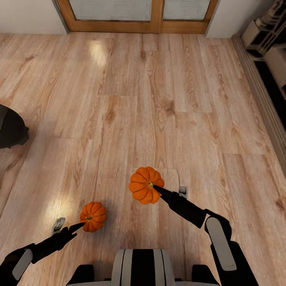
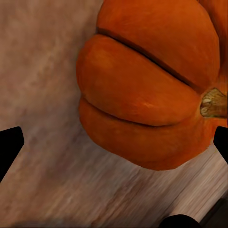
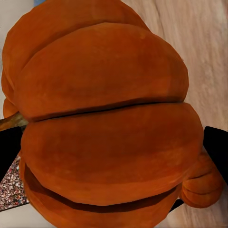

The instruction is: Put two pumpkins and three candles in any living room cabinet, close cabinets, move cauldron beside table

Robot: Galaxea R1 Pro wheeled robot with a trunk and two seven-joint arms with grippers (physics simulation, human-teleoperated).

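Only the right arm carries a pumpkin over bare floor, so I judge the step in hand to be the haul toward a cabinet. No long dark brown unit is plainly in sight, so the next move calls for driving or turning the base until one shows, then opening a front before either pumpkin can go in.

The right gripper [image 1: 171, 192] is clamped on the larger-looking pumpkin [image 1: 146, 185]. In the head view one dark finger lies across the stem end and a pale finger tip shows behind. In the right wrist view the orange ribs [image 3: 107, 123] fill the span between the two dark fingers at either edge, so the jaws stand about as wide as the fruit, pressed on it.

The left gripper [image 1: 70, 226] has the second pumpkin [image 1: 93, 216] at its tips. One dark finger touches the fruit's side, the pale one stands apart. In the left wrist view that pumpkin [image 2: 147, 85] sits off toward one finger with open floor across the rest of the gap. The jaws are fairly wide, and they do not pinch it (it may only rest against one finger).

Outward lies light wooden plank floor [image 1: 159, 99], a wood-framed door [image 1: 155, 16] ahead, and shelving [image 1: 270, 35] at the right wall. A dark rounded shape [image 1: 12, 127] sits at the left edge, possibly the cauldron, cut off by the frame.
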